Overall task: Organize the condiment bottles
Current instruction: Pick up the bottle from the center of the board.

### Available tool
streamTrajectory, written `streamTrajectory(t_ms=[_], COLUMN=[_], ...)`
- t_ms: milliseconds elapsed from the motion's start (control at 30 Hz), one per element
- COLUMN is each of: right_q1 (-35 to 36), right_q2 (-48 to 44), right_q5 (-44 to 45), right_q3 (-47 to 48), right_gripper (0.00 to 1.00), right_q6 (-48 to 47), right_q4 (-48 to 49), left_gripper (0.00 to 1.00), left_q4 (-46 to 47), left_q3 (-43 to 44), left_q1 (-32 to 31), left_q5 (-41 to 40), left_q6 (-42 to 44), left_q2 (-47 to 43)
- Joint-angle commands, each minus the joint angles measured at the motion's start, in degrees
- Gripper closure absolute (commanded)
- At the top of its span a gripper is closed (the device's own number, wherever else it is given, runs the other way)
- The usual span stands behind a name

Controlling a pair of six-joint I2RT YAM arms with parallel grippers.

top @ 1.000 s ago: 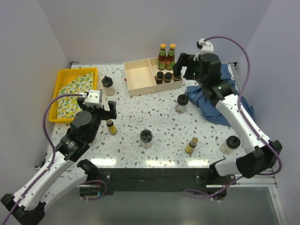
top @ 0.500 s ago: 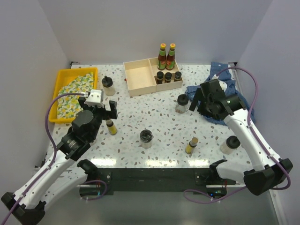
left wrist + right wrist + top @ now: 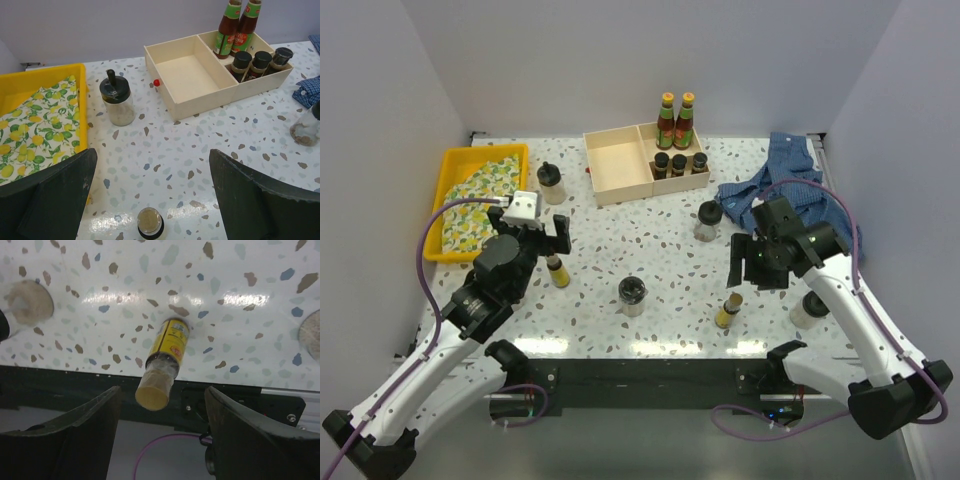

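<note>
From above, the right end effector hangs just beside a small yellow bottle standing low and right on the tabletop. Only its wrist view shows the fingers apart, clear of the bottle on both sides. The left end effector gapes wide and empty above a second bottle.

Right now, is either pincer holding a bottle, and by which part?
Nothing is held: right pincer hangs open over the yellow bottle, not touching; left pincer open.
</note>
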Motion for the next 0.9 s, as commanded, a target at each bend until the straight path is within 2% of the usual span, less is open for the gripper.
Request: streamTrajectory(t_ms=[0, 300, 533, 700, 800, 867], right_q1=[0.22, 1.98, 10.05, 11.82, 12.09, 12.09], right_q2=[-2.19, -2.19, -1.84, -0.96, -1.49, -1.84], right_q5=[-9.19, -4.02, 2.58, 6.09, 8.47, 10.05], right_q3=[-2.91, -4.94, -6.52, -9.15, -9.51, -8.9], right_gripper=[0.29, 0.36, 0.39, 0.43, 0.49, 0.65], right_q6=[-3.36, -3.01, 2.97, 5.34, 5.78, 5.96], right_q4=[2.79, 2.44, 4.46, 6.4, 6.84, 6.4], left_gripper=[0.0, 0.0, 0.0, 0.0, 0.0, 0.0], left_q4=[2.99, 2.99, 3.07, 2.9, 3.07, 2.99], left_q3=[0.01, 0.01, 0.1, 0.01, -0.08, 0.01], left_q1=[-0.28, -0.28, -0.28, -0.28, -0.28, -0.28], left_q5=[0.35, 0.35, 0.52, 0.52, 0.35, 0.43], left_q6=[0.31, 0.22, 0.22, 0.22, 0.22, 0.22], left_q2=[-0.23, -0.32, -0.23, -0.41, -0.67, -0.58])
